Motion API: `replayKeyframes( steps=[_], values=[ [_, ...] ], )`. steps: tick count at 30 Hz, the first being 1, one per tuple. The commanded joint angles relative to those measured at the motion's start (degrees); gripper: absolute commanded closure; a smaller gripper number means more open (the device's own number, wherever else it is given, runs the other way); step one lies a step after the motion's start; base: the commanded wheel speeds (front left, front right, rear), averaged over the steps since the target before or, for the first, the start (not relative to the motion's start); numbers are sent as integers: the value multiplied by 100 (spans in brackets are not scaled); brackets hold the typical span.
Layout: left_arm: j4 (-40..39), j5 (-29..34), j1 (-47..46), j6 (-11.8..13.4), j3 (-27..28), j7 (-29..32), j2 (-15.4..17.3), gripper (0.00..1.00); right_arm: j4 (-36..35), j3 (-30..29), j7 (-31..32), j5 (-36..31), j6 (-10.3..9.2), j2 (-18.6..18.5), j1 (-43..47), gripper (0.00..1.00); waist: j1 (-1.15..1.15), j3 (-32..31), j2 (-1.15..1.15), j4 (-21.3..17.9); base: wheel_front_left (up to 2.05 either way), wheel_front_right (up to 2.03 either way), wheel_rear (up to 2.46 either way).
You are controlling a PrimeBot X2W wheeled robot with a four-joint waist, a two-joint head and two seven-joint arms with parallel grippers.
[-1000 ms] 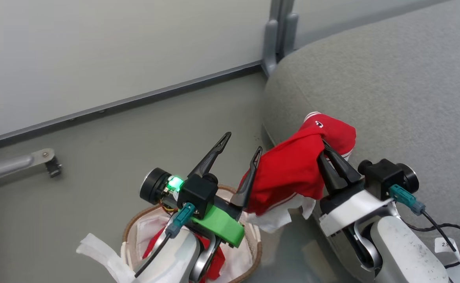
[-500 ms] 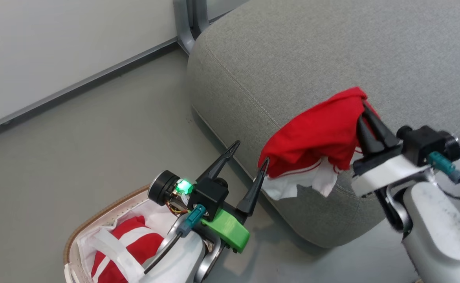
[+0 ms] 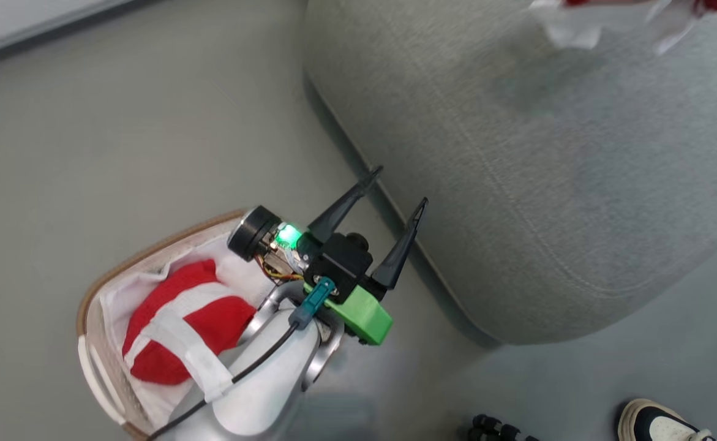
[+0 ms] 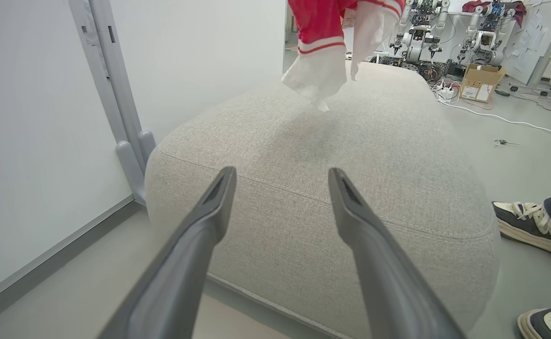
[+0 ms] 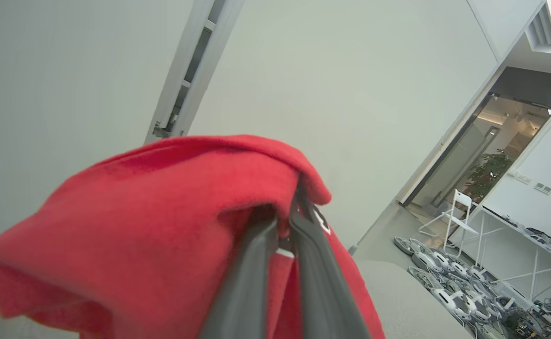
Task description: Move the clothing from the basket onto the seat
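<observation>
Now our right gripper (image 5: 285, 214) has its two fingers pressed together on a red garment (image 5: 162, 202), pinching a fold that drapes over them. From our left wrist we see that garment hanging over the far part of the seat (image 4: 350, 155), white hem lowest; we cannot tell whether it touches the cushion. Our left gripper (image 3: 400, 186) is spread wide with nothing between its fingers, just beside the seat's left edge, right of the basket (image 3: 150, 254). A second red-and-white garment (image 3: 174, 318) lies inside the basket. A person's shoe (image 3: 658, 422) rests on the floor, near right.
</observation>
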Motion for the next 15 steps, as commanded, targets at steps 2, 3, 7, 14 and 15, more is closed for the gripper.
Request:
replayKeyframes(
  steps=[2, 3, 7, 14, 15],
  values=[
    [-42, 63, -234, -17, 11, 4, 39, 0, 289, -76, -10, -108, -8, -129, -514, 100, 0, 1036, 0, 839, 0, 0, 0],
    [-49, 76, -273, -17, 10, 4, 38, 0, 392, -117, -10, -130, -8, -158, -679, 100, 0, 1104, 0, 894, 0, 0, 0],
    [-122, 52, -423, 24, -60, 4, 37, 0, 900, -258, -8, -337, -8, -341, -1164, 100, 0, 1399, 0, 1156, 0, 0, 0],
    [-170, -13, -545, 156, -136, 4, 35, 0, 1889, -1014, -6, -861, -8, -378, -1140, 100, 0, 1671, 0, 1492, 0, 0, 0],
    [-152, -3, -545, 176, -119, 4, 34, 0, 2010, -1149, -6, -928, -8, -326, -1063, 100, 0, 1693, 0, 1510, 0, 0, 0]
  ],
)
